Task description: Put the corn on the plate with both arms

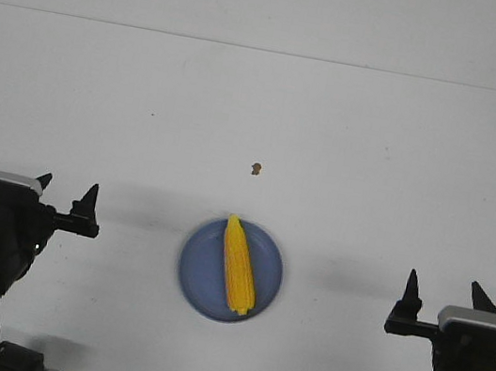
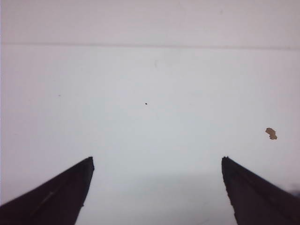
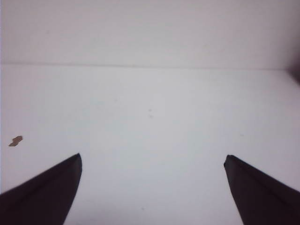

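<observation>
Far left in the front view: left tool [image 1: 65, 194], spread wide, nothing between its fingers, held high over bare surface [image 1: 151, 84] and well apart from the plate. Same story in the left wrist view: two dark fingers [image 2: 61, 197] with only white surface between them, and a small brown speck [image 2: 271, 133] off to one side.

In the middle: plate [image 1: 199, 277], blue and round, near the front edge of the surface. Corn [image 1: 238, 265] lying on it, thick end toward the robot, thin tip just reaching the far rim, whole cob resting inside the plate or very close to that. Beyond the plate, well apart from it, the same brown speck [image 1: 255, 169] on the surface.

On the right: right tool [image 1: 442, 292], also released and holding nothing, high and well apart from the plate. Right wrist view confirms: fingers [image 3: 51, 192] parted, white surface between, speck [image 3: 15, 140] at the side.

Judged from this layout: placing step looks done, with corn on plate and both tools let go and clear of it. Likely in the last step, retreat to rest. Next move calls for little: no new grasp, only staying away from the plate so as not to knock the cob, round and easy to roll.
</observation>
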Controlling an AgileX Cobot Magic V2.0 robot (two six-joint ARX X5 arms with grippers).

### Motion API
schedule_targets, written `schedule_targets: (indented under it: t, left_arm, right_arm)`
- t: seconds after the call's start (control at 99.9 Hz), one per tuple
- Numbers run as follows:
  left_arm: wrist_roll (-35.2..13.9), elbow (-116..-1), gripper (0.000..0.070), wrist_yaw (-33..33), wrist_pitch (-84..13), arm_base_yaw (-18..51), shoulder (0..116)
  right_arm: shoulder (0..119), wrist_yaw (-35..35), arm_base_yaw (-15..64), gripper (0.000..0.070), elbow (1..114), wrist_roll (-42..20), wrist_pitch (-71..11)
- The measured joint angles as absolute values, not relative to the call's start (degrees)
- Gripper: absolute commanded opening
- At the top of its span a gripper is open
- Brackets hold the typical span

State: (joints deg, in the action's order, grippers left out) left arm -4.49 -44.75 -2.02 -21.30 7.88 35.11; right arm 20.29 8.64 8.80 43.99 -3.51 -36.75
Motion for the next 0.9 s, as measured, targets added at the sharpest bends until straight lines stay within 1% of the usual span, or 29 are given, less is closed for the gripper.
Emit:
schedule_targets:
  t: [0.2, 0.27, 0.33, 0.39, 0.431, 0.451, 0.461, 0.481, 0.491, 0.541, 0.551, 0.561, 0.581, 0.601, 0.631, 0.641, 0.651, 0.901]
  left_arm:
    - [-5.28, -37.12, 0.0544, -2.02, -23.81, 7.73, 23.33]
    - [-5.56, -36.4, 0.0543, -2.02, -25.41, 7.73, 20.29]
    - [-5.65, -36.51, 0.0537, -2.02, -25.69, 7.73, 18.52]
    - [-5.69, -36.67, 0.052, -2.02, -27.05, 7.73, 17.37]
    - [-5.72, -36.69, 0.0477, -2.02, -27.81, 7.73, 17.08]
    - [-5.72, -36.69, 0.0444, -2.02, -27.94, 7.73, 17.06]
    - [-5.72, -36.69, 0.0427, -2.02, -27.97, 7.73, 17.06]
    - [-5.69, -36.69, 0.0385, -2.02, -27.92, 7.73, 17.06]
    - [-5.72, -36.69, 0.0361, -2.02, -27.88, 7.73, 17.08]
    - [-5.69, -36.69, 0.0218, -2.0, -27.77, 7.73, 17.08]
    - [-5.69, -36.69, 0.0181, -2.0, -27.77, 7.73, 17.08]
    - [-5.72, -36.69, 0.0149, -2.0, -27.75, 7.73, 17.08]
    - [-5.69, -36.69, 0.0075, -2.0, -27.7, 7.73, 17.08]
    - [-5.69, -36.69, 0.0002, -2.02, -27.64, 7.73, 17.08]
    - [-5.69, -36.69, 0.0005, -2.02, -27.51, 7.73, 17.08]
    - [-5.72, -36.69, 0.0012, -2.02, -27.49, 7.73, 17.08]
    - [-5.72, -36.69, 0.0009, -2.02, -27.46, 7.73, 17.08]
    - [-5.96, -36.69, 0.0012, -2.02, -27.46, 7.73, 17.08]
  right_arm:
    - [9.41, 8.95, 8.45, 0.0636, 37.45, -3.38, -42.59]
    - [6.98, 9.17, 8.45, 0.0628, 36.82, -3.38, -43.03]
    - [5.5, 9.72, 8.47, 0.0598, 36.82, -3.4, -42.22]
    - [4.47, 10.72, 8.45, 0.0544, 36.84, -3.4, -42.09]
    - [4.36, 11.38, 8.45, 0.0492, 36.84, -3.42, -42.17]
    - [4.38, 11.7, 8.45, 0.0455, 36.84, -3.42, -42.19]
    - [4.38, 11.73, 8.45, 0.0448, 36.84, -3.42, -42.19]
    - [4.38, 11.84, 8.45, 0.0408, 36.84, -3.4, -42.22]
    - [4.38, 11.84, 8.45, 0.0399, 36.84, -3.42, -42.22]
    - [4.38, 11.86, 8.45, 0.0296, 36.84, -3.42, -42.09]
    - [4.38, 11.86, 8.45, 0.0274, 36.84, -3.42, -42.04]
    - [4.38, 11.86, 8.45, 0.0232, 36.84, -3.4, -41.98]
    - [4.38, 11.86, 8.45, 0.0192, 36.84, -3.4, -41.76]
    - [4.38, 11.88, 8.45, 0.0136, 36.84, -3.4, -41.47]
    - [4.38, 11.97, 8.45, 0.0034, 36.84, -3.4, -40.82]
    - [4.38, 11.99, 8.45, 0.0007, 36.84, -3.42, -40.62]
    - [4.38, 11.99, 8.45, 0.0, 36.84, -3.4, -40.36]
    - [4.38, 12.01, 8.45, 0.0, 36.84, -3.38, -37.39]
